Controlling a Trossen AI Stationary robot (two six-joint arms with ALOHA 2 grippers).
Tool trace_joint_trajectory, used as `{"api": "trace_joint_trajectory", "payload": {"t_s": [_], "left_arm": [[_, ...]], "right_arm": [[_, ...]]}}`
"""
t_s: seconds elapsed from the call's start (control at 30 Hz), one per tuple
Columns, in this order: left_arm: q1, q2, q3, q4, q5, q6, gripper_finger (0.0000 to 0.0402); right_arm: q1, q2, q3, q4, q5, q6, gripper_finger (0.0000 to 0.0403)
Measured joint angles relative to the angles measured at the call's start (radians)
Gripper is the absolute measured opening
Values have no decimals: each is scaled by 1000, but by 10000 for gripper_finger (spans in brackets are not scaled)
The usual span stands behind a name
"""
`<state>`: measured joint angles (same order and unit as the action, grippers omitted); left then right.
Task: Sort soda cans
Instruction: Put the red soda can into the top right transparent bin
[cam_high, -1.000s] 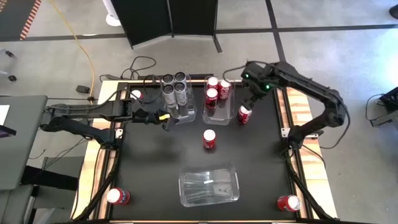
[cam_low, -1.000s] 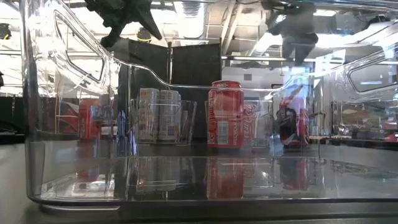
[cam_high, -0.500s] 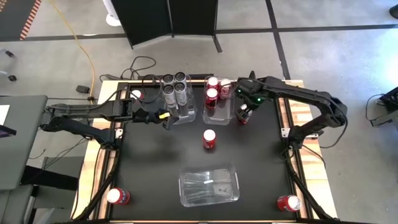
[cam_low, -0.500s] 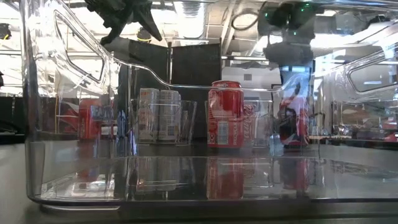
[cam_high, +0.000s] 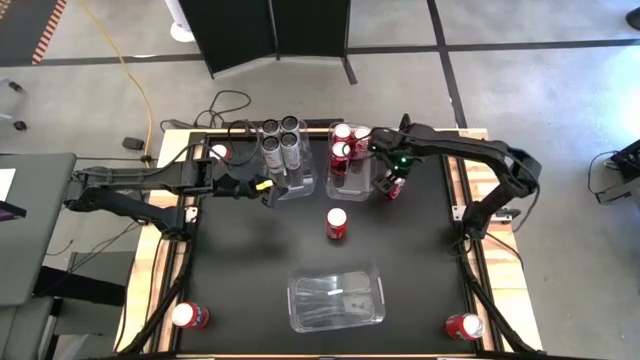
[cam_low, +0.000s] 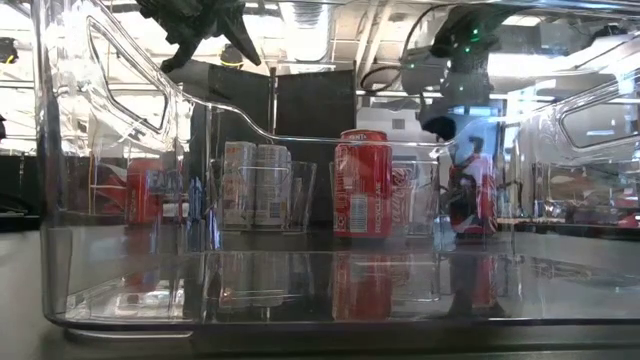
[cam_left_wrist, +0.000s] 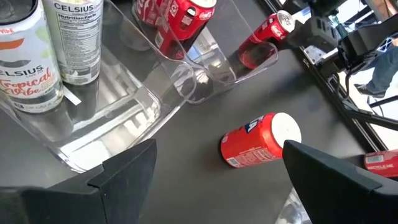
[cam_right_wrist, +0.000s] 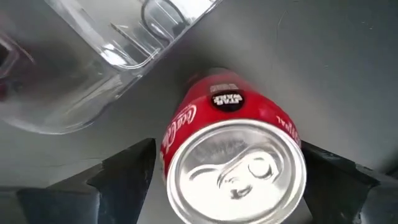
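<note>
Two clear bins stand at the table's far side: left bin (cam_high: 285, 172) holds four silver cans (cam_high: 281, 139), right bin (cam_high: 350, 170) holds three red cans (cam_high: 346, 141). Right gripper (cam_high: 392, 183), fingers spread, straddles an upright red can (cam_right_wrist: 233, 160) just beside the right bin's outer wall, fingers apart from the can's sides. Left gripper (cam_high: 268, 190), fingers spread and empty, hovers beside the left bin. One red can (cam_high: 337, 223) stands near the right bin, toward an empty third bin (cam_high: 336, 296).

Red cans (cam_high: 337, 223) upright, silver (cam_high: 282, 142) binned
</note>
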<state>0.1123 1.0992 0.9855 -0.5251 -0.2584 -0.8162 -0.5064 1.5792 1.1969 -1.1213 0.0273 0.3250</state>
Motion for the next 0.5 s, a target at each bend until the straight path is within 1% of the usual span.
{"api": "trace_joint_trajectory", "payload": {"t_s": [0.07,0.27,0.4,0.5], "left_arm": [[-1,0,0,0,0,0,341],[-3,0,0,-2,0,2,341],[-3,0,0,-2,0,8,341],[0,0,0,-2,0,22,341]], "right_arm": [[0,11,0,4,0,-1,355],[0,5,0,13,6,-10,276],[1,3,9,-32,19,-12,272],[22,5,44,-126,73,-19,272]]}}
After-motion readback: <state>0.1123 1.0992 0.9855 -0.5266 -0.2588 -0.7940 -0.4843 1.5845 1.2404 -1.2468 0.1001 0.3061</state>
